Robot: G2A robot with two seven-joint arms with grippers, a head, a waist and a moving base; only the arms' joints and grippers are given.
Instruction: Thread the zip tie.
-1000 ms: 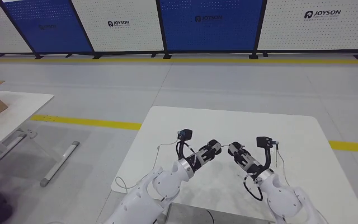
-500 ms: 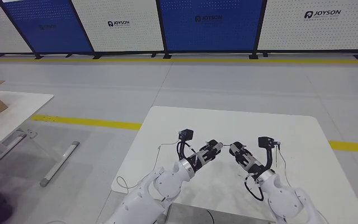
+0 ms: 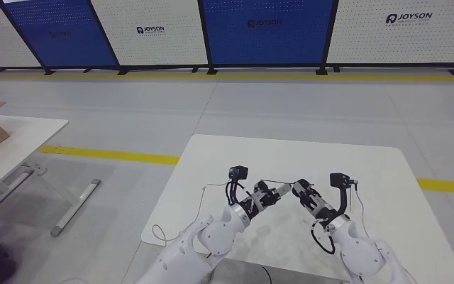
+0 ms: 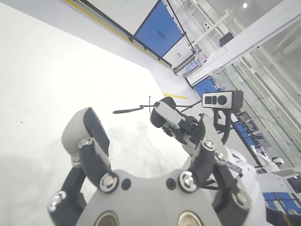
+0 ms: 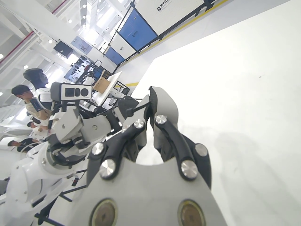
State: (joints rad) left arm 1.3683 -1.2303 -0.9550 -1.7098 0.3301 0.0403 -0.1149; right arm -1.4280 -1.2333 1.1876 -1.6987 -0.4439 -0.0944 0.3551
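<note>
**Right gripper clamps the zip tie, left gripper gapes beside it**

Here we are over the white table (image 3: 284, 153), and we take the right gripper (image 5: 148, 99) as our marker for everything else. Its two fingers are pressed together, and pinched between the pads is the zip tie (image 4: 128, 110), thin and black. In the left wrist view the strap pokes out of the right gripper, held up off the table below. Its flat tail end points away from that gripper, and a thinner run of the tie trails out of the gripper's other side. A short black stub stands up from the strap right at the right gripper's tip. We cannot tell whether that is the tie's head, nor whether the tail has passed through it.

Over to the left gripper (image 3: 273, 192). It sits just beside the right gripper, nose to nose with it in the top view. Its fingers (image 4: 94, 130) are spread wide apart with nothing between them. In its own wrist view the tie shows beyond those open fingers, apart from both pads.

And the writing. Well beyond the right gripper, across the grey floor, stands a row of blue panels (image 3: 269, 32) and white panels (image 3: 149, 28). Each carries a printed logo mark with a word beside it, and we leave the wording unread. A yellow floor line (image 3: 106, 154) runs well off to the right gripper's left. A small camera box (image 4: 222, 99) rides on the arm just behind the right gripper.
</note>
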